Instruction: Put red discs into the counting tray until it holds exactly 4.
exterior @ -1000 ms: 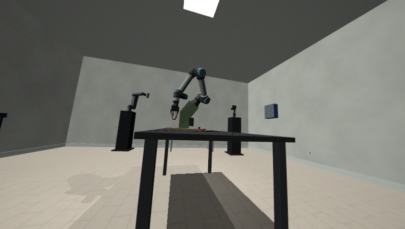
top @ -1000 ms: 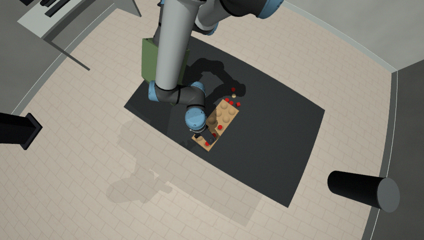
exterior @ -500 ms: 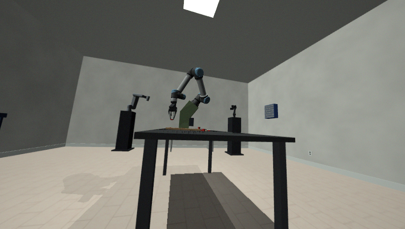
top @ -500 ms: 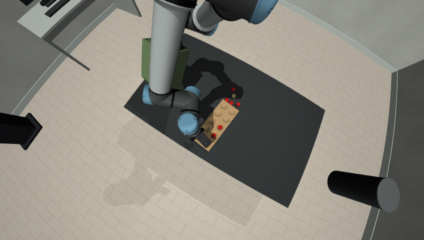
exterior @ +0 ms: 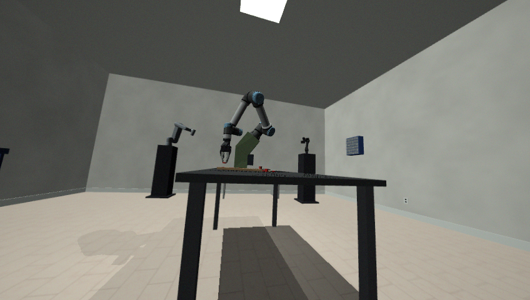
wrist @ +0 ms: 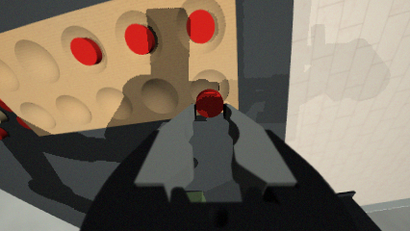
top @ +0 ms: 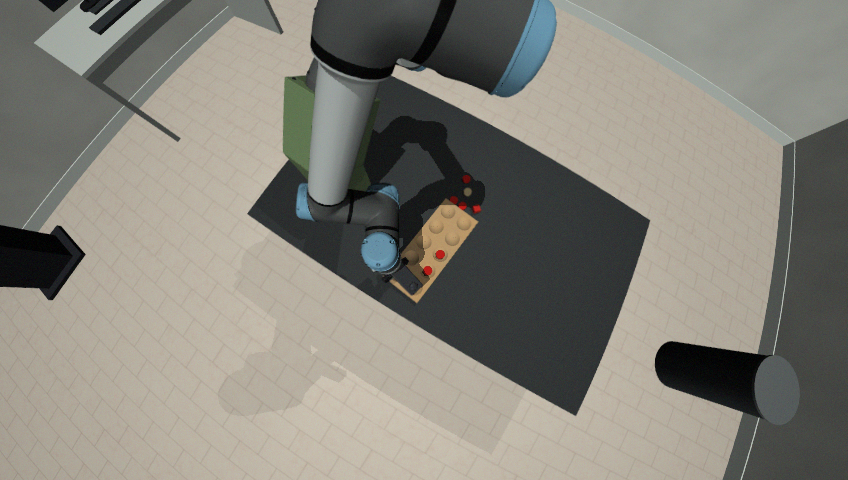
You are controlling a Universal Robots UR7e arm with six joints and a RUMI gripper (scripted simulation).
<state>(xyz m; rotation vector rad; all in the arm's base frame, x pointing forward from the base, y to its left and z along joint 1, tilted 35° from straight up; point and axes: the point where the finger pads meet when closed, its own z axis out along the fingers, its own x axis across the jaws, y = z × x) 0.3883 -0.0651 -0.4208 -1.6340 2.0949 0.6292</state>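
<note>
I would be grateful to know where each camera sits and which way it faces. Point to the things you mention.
Top: high overhead, facing down on the counting tray (top: 436, 240) (exterior: 237, 169) (wrist: 72, 72); the arm (top: 345, 130) (exterior: 239, 113) shows, covering part of the end effector.
Exterior: low, off one table end, looking slightly up along the table (top: 535, 267) (exterior: 282, 180); the whole arm shows.
Wrist: on the arm's wrist, looking past the fingers, a red disc (wrist: 210, 103) between them, to the tray's pockets.
Top and wrist share red discs seated in the tray.

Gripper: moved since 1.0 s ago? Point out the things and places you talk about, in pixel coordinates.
Yes. In the top view, the gripper (top: 410, 286) (exterior: 224, 162) (wrist: 209, 105) has shifted toward the near-left end of the counting tray (top: 461, 239) (exterior: 237, 169) (wrist: 144, 10), still holding a red disc (exterior: 224, 162) (wrist: 210, 103).
</note>
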